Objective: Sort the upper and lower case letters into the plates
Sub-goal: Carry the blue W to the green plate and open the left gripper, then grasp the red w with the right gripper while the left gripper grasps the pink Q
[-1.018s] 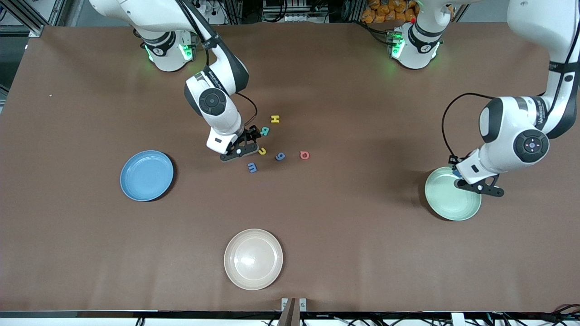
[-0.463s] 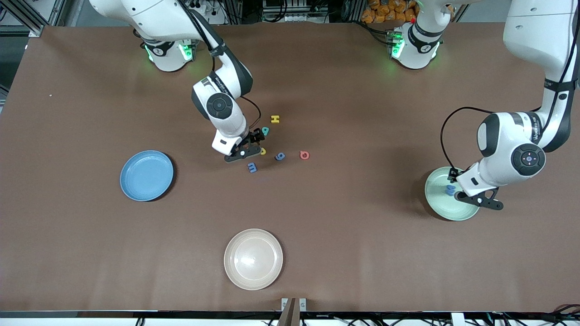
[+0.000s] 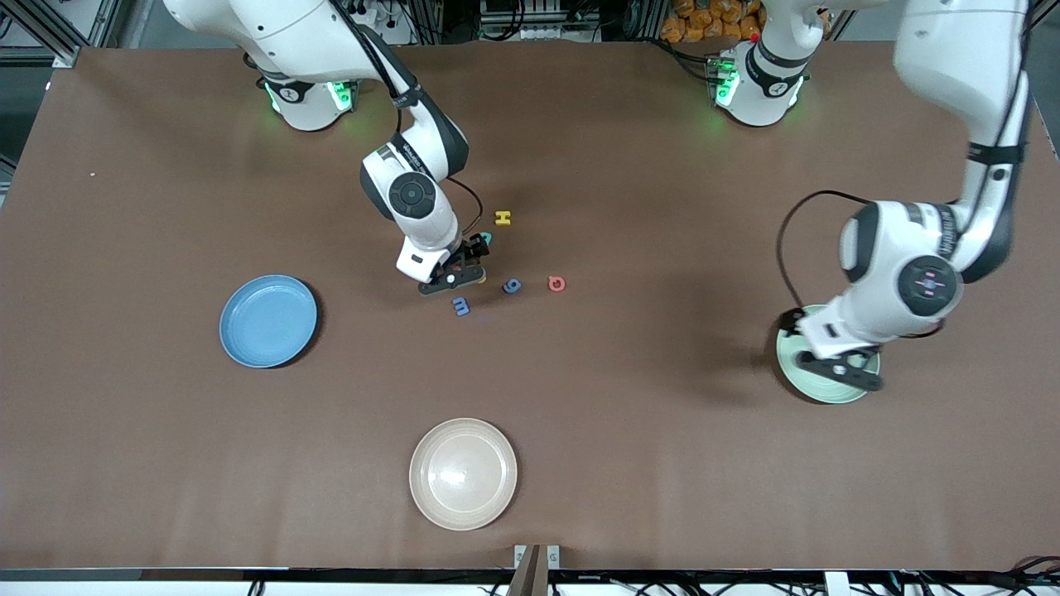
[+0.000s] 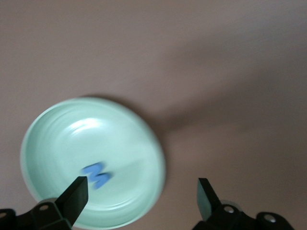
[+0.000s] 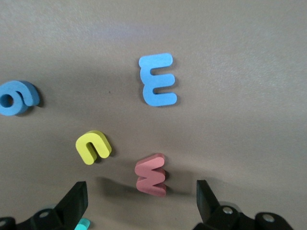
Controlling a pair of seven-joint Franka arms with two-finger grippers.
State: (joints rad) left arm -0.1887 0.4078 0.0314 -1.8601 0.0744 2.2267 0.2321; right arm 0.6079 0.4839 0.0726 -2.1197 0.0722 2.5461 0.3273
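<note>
The mint green plate [image 3: 830, 394] lies at the left arm's end of the table and holds a blue M [image 4: 97, 175]. My left gripper [image 3: 816, 352] hangs open and empty over that plate's edge [image 4: 141, 194]. The sky blue plate [image 3: 268, 321] lies empty at the right arm's end. My right gripper [image 3: 465, 261] is open low over the letter cluster, a red W [image 5: 152, 175] between its jaws [image 5: 141, 196]. Around it lie a yellow c [image 5: 93, 146], a blue m [image 3: 461, 306], a blue g [image 3: 513, 286], a red letter [image 3: 556, 284], a yellow H [image 3: 503, 218] and a teal letter [image 3: 485, 238].
A cream-beige plate [image 3: 463, 473] lies near the table's front edge, nearer to the front camera than the letters. Both arm bases stand along the table's back edge.
The blue M has left my left gripper and now lies in the mint plate; that arm has swung toward the right arm's end. My right gripper has shifted slightly over the letters.
</note>
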